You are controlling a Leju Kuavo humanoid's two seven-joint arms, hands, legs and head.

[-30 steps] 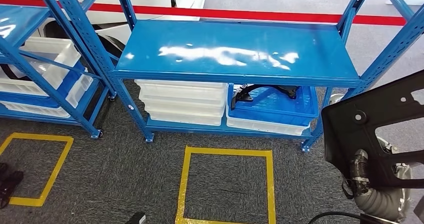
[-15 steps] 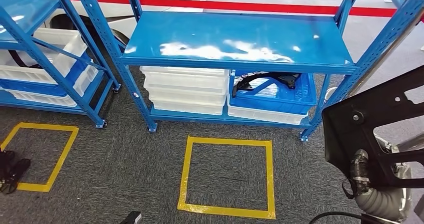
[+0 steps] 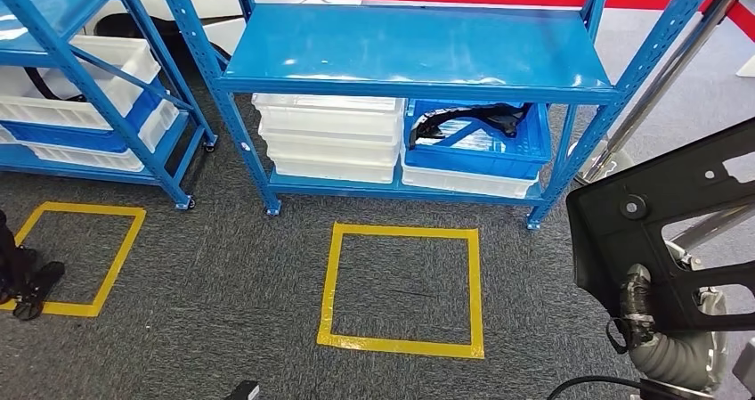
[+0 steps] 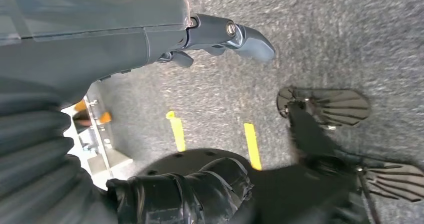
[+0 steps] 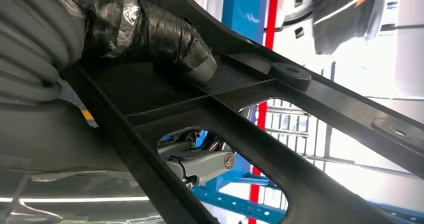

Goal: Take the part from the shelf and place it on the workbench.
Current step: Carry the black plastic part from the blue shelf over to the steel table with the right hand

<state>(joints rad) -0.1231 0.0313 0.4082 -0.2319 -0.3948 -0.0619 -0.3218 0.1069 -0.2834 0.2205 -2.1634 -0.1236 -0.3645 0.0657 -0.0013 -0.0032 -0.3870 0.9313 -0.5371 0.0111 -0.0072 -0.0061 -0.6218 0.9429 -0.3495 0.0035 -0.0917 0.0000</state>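
Transport is the step in hand, as I judge it: the part [image 3: 663,231] is off the shelf [image 3: 409,48] and rides in the right robot hand [image 3: 639,306] at the right edge of the head view, with no desk in sight.

To carry it well, the robot should keep the plate level and close to its body, turn slowly, and keep the wide panel away from the blue uprights and the slanted metal pole [image 3: 659,79] just beside it. A firm hold matters, since the part is broad and held near one edge, so it will tend to swing.

The right robot hand holds the part: in the right wrist view a tape-wrapped thumb [image 5: 165,39] presses onto the upper face while pale fingers [image 5: 205,161] show through a cut-out beneath. The left robot hand [image 4: 220,34] hangs over the carpet with nothing in it, one finger stretched out and another curled under.

The part is a flat matt black panel, probably moulded plastic, with raised ribs, large openings and a round boss [image 5: 290,74]. The shelf is glossy blue painted steel with perforated posts. Below it sit translucent white bins [image 3: 329,137] and a blue crate [image 3: 476,146] with another dark part. The floor is coarse grey carpet marked by a yellow tape square [image 3: 401,289].
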